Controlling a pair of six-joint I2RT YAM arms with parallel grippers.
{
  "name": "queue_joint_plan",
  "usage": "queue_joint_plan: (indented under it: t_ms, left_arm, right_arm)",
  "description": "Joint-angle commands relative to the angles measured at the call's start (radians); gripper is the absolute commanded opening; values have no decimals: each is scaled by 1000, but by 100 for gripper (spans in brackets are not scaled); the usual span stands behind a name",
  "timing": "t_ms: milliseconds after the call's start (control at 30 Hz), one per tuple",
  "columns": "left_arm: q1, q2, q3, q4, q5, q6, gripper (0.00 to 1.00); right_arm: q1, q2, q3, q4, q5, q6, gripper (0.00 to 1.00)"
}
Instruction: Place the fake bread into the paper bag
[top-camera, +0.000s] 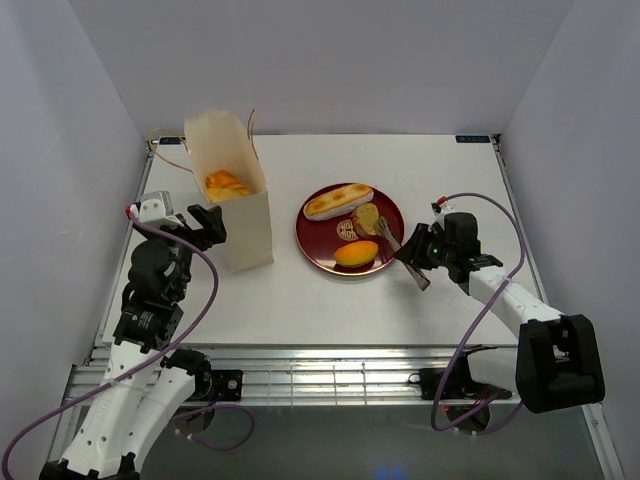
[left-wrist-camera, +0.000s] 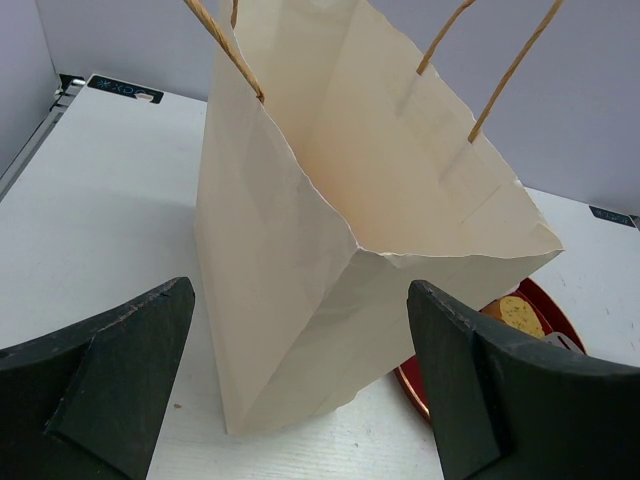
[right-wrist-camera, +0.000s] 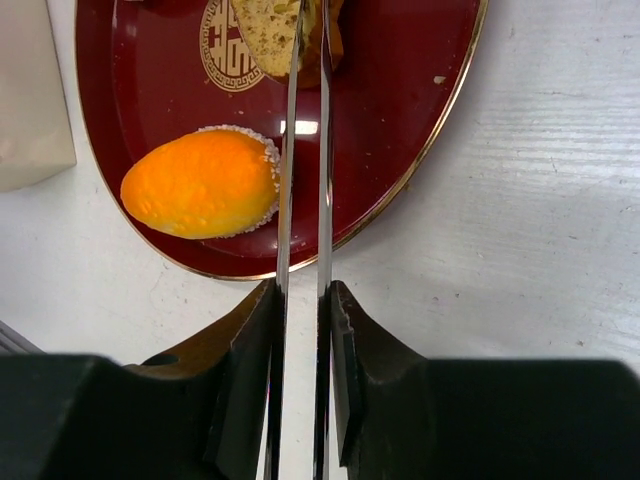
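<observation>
One orange bun (right-wrist-camera: 200, 183) lies left of tongs (right-wrist-camera: 324, 200) in right end effector (right-wrist-camera: 302, 297).

The red plate (right-wrist-camera: 400, 120) bears a gold emblem (right-wrist-camera: 220, 55), perhaps a Chinese character.

Shows cream-beige on the paper bag (top-camera: 240, 215), brown on its handles (left-wrist-camera: 225, 50). Dark red on the plate (right-wrist-camera: 400, 120), gold at rim and emblem (right-wrist-camera: 222, 55). Orange on the oval bun (right-wrist-camera: 200, 182), golden with cream stripes on the long roll (top-camera: 338, 200), silver on the tongs (right-wrist-camera: 288, 150).
</observation>
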Motion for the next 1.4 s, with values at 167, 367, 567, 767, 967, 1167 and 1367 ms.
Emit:
queue_joint_plan:
  t_ms: [167, 367, 567, 767, 967, 1167, 1367]
  left_arm:
    - [-5, -7, 8, 4, 2, -1, 98]
    - [-6, -7, 6, 4, 1, -1, 98]
    - [-6, -8, 6, 4, 1, -2, 98]
    - [-6, -8, 4, 4, 5, -4, 98]
    - [-5, -10, 4, 5, 7, -4, 98]
    - [-5, -10, 4, 4, 7, -4, 98]
    - [-5, -11, 6, 4, 7, -4, 98]
  right_arm:
    - [-3, -100, 102, -2, -14, -6, 26]
    - [-3, -153, 142, -72, -8, -8, 26]
    - [-3, -204, 171, -112, -13, -8, 26]
    - [-3, -282, 209, -94, -134, -45, 25]
    - [0, -319, 295, -109, -267, -95, 26]
    - [31, -333, 355, -54, -424, -112, 27]
    - [123, -310, 425, -16, -403, -127, 28]
